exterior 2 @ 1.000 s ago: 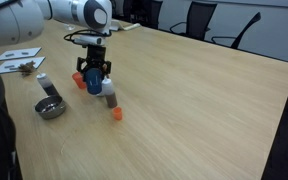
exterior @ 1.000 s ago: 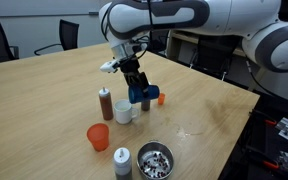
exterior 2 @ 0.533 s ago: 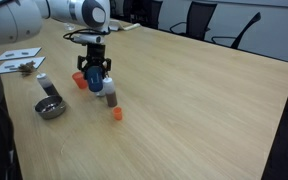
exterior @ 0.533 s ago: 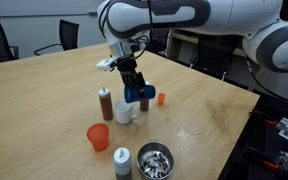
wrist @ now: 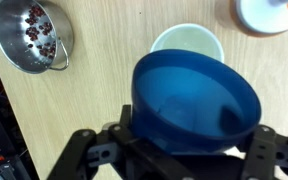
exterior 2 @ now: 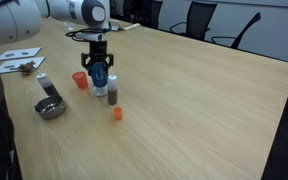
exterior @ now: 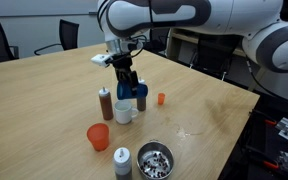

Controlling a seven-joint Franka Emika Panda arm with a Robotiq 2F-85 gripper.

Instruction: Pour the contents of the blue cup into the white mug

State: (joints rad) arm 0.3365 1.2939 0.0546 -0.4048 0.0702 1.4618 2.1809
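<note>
Wrist view looks down on the blue cup [wrist: 196, 105], which fills the middle of the picture with its open mouth toward the camera. Its inside looks plain blue, and I cannot tell if anything is in it. The gripper [wrist: 189, 138] is grasping this cup, with its dark fingers [wrist: 84, 152] pressed against two opposite sides of it. Just past the rim of the cup stands the white mug [wrist: 187, 42], partly hidden by the cup, with its pale inside visible. In an exterior view the cup [exterior: 133, 91] hangs above the wooden table [exterior: 44, 100], very close over the mug [exterior: 123, 112]; whether it is exactly over the opening I cannot tell. A brown shaker [exterior: 105, 103] stands upright just beside the mug. Nearer to the camera, an orange-red cup [exterior: 98, 137] stands apart from the mug, and a small orange piece [exterior: 161, 98] lies on the table on the other side of the mug. A metal pot [wrist: 34, 35] holds small dark red pieces, and a shaker with white cap [exterior: 122, 161] stands just beside it. Office chairs [exterior 2: 199, 18] stand behind the far edge of the table.
</note>
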